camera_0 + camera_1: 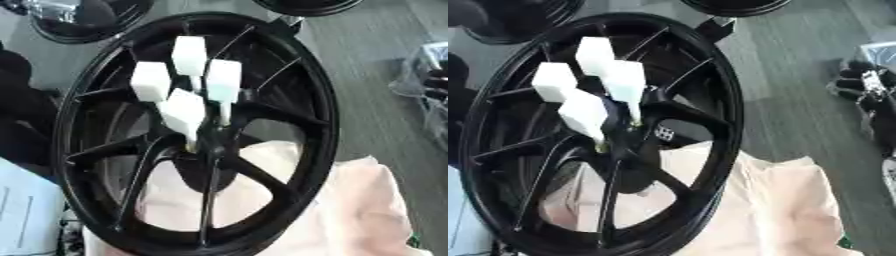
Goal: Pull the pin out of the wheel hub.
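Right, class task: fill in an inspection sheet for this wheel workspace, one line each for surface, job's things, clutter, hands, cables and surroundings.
Surface: grey floor; a pale pink cloth lies behind and beside the wheel's lower part.
Job's things: black spoked wheel; four white block-topped pins stick out of its hub, and nothing holds any of them.
Clutter: white sheet at the lower left.
Hands: right hand at the right edge, apart from the wheel; left hand at the left edge.
Cables: nothing seen.
Surroundings: parts of other dark wheels along the top edge.
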Robot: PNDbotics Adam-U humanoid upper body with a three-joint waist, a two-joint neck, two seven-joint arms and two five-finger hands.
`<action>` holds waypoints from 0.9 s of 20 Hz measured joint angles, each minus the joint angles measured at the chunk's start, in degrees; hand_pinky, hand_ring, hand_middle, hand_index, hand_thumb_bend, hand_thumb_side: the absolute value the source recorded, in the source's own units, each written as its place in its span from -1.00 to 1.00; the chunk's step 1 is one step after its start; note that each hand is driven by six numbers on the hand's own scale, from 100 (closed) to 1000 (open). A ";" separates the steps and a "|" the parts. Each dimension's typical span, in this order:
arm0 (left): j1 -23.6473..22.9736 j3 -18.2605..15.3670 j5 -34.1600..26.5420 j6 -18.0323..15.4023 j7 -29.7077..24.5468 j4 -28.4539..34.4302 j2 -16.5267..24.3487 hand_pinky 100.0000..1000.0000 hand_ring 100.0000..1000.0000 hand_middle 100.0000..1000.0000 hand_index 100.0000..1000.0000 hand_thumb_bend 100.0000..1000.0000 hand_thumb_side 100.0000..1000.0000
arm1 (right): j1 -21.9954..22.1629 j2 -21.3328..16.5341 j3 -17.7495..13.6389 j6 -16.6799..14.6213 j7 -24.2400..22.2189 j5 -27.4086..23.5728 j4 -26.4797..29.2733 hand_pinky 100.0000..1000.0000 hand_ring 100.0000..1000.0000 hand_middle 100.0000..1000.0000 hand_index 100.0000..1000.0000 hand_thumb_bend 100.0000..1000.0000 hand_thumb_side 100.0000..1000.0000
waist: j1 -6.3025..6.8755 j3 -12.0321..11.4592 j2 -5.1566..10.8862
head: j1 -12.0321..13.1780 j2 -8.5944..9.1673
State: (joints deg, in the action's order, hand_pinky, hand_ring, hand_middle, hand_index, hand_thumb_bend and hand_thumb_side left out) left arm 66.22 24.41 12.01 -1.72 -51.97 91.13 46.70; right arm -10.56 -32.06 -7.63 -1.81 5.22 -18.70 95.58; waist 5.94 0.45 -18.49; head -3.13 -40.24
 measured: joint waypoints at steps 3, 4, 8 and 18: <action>0.60 1.40 1.16 -0.72 -0.03 -2.39 -0.85 0.66 0.64 0.53 0.64 0.05 0.12 | 0.00 -0.03 0.17 0.04 -0.03 0.12 -0.07 0.53 0.45 0.33 0.52 -1.00 0.31 | 0.09 0.00 0.05 | 0.04 -0.02; 0.78 1.65 1.22 -0.81 -0.01 -3.05 -1.01 0.65 0.63 0.52 0.63 0.07 0.08 | 0.00 -0.05 0.26 0.08 -0.07 0.17 -0.16 0.53 0.45 0.33 0.52 -1.00 0.31 | 0.10 0.00 0.11 | 0.05 -0.03; 1.38 1.97 1.11 -0.17 -0.02 -4.95 -1.90 0.64 0.63 0.51 0.61 0.11 0.01 | 0.02 -0.21 0.29 0.18 -0.17 0.32 -0.33 0.53 0.45 0.33 0.52 -1.00 0.31 | 0.11 -0.01 0.32 | 0.09 -0.37; 1.49 5.71 -0.10 2.34 -0.01 -7.04 -3.77 0.61 0.60 0.46 0.56 0.17 -0.01 | 0.01 -0.37 0.59 0.37 -0.36 0.36 -0.54 0.52 0.45 0.33 0.52 -1.00 0.32 | 0.20 0.24 0.32 | 0.60 -0.82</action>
State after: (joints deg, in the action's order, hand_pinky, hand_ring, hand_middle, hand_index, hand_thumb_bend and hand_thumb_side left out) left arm 67.71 30.11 11.91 0.62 -51.98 84.09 42.93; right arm -10.55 -32.43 -7.04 -1.45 4.86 -18.34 95.04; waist 6.14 0.69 -18.17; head -2.54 -41.06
